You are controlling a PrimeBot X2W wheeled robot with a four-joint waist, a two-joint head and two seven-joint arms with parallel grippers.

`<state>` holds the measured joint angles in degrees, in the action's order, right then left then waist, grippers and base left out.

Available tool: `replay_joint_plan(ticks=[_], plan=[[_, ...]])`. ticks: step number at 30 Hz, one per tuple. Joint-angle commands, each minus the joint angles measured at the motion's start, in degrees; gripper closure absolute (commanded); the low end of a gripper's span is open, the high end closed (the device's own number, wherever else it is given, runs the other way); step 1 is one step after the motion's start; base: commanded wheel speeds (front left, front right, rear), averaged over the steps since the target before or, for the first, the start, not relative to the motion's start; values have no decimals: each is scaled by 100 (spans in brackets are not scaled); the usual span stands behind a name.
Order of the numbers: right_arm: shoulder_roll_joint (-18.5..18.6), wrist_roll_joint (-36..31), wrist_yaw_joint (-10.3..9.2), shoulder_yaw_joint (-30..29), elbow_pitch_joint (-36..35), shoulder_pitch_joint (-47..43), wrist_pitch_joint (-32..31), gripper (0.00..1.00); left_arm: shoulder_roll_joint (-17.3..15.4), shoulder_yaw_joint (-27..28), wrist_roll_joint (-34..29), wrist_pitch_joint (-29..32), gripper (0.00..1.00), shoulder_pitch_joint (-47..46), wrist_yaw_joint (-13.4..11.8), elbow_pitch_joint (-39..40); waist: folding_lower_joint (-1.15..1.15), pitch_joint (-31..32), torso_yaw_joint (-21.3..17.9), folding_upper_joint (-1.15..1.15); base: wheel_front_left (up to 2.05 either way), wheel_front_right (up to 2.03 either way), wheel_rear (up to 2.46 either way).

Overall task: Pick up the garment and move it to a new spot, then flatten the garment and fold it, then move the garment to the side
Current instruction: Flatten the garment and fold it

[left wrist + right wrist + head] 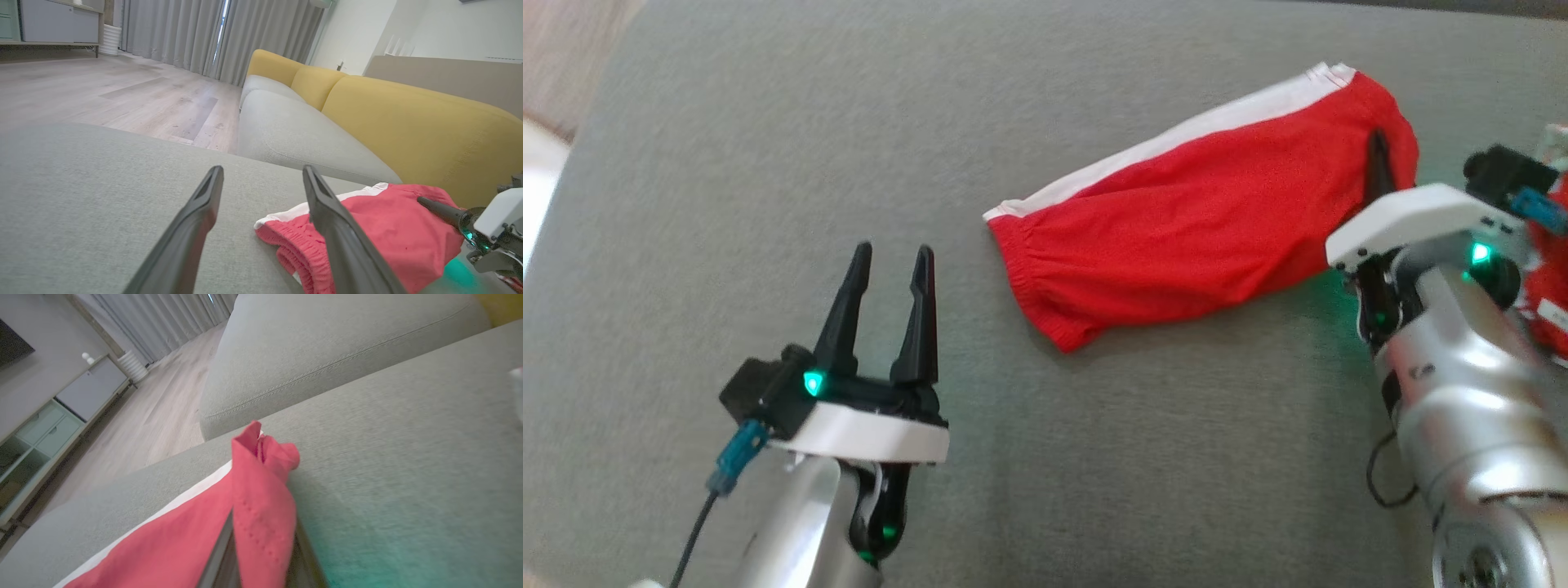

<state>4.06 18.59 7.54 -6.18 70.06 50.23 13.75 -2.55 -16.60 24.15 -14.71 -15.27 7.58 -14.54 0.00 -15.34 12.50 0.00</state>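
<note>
Head view first: the left claw [892,249] hovers with its 2 fingers spread wide and nothing between them. The red shorts [1176,220] lie on the grey seat cushion [768,122], just ahead of it and off to its right. The right claw [1379,155] is clamped tight on the leg end of the shorts, well away from the gathered waistband [1033,282].

Left wrist view: the fingers stand apart, and the waistband sits just past the right-hand finger with the yellow backrest [408,130] beyond. The other claw's tip presses into the red cloth.

Right wrist view: a fold of red fabric is pinched between the fingers and pokes up past their tips.

This looks like light, limp knit. It is not fragile, but held by 1 end it will likely sag. The thicker elastic waistband looks like the firmest place for the free claw to grip.
</note>
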Motion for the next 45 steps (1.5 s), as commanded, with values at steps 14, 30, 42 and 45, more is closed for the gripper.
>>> replay_joint_plan(ticks=[14,30,42,45], plan=[[-118,296,-5,-789,-1870,-2058,124,100,-33,184,-95,-29,0,559,-9,263,0,879,-712,0,0,0,0],[-118,735,-5,-582,-2421,-2604,124,100,-32,30,-169,-29,0,698,-9,271,0,891,-602,0,0,0,0],[-118,1444,-5,925,-3158,-2439,125,100,-32,43,-132,-29,0,668,-9,182,0,1037,-419,0,0,0,0],[-118,1661,-5,1462,-3355,-2408,125,100,-32,33,-123,-29,0,679,-9,167,0,1063,-368,0,0,0,0]])
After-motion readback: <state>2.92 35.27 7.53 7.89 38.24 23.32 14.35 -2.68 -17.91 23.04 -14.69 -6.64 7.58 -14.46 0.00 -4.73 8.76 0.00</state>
